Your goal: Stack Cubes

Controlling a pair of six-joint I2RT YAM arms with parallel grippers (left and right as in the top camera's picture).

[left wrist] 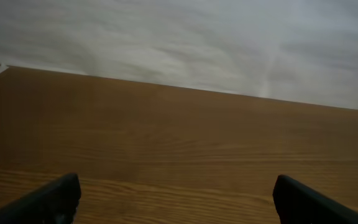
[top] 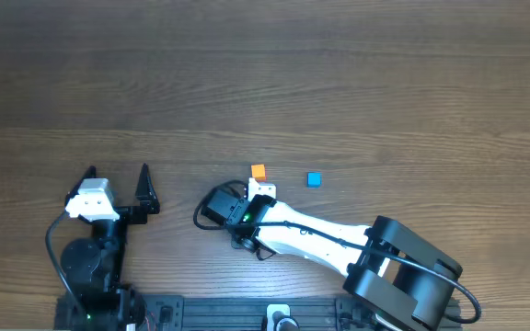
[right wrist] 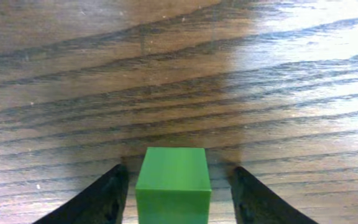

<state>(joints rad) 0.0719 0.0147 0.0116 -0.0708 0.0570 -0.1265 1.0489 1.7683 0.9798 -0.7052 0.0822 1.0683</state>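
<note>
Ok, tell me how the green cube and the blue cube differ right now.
Colour: the green cube is green, the blue cube is blue. Place: the green cube sits between the open fingers of the right pincer, with a gap on each side. The blue cube stands alone on the wooden table, with no pincer around it. Shared: both are small, plain, single-coloured cubes, and neither carries another cube.

On the table [top: 265, 74], 2 cubes lie just right of the top view's centre: the nearer cube [top: 259, 171] just above the right gripper [right wrist: 178, 169], the farther cube [top: 314, 179] apart to its right. A 3rd cube [right wrist: 173, 186] sits between that gripper's fingers, seemingly untouched by either. The left gripper [top: 118, 179] stands well apart at lower left.
</note>
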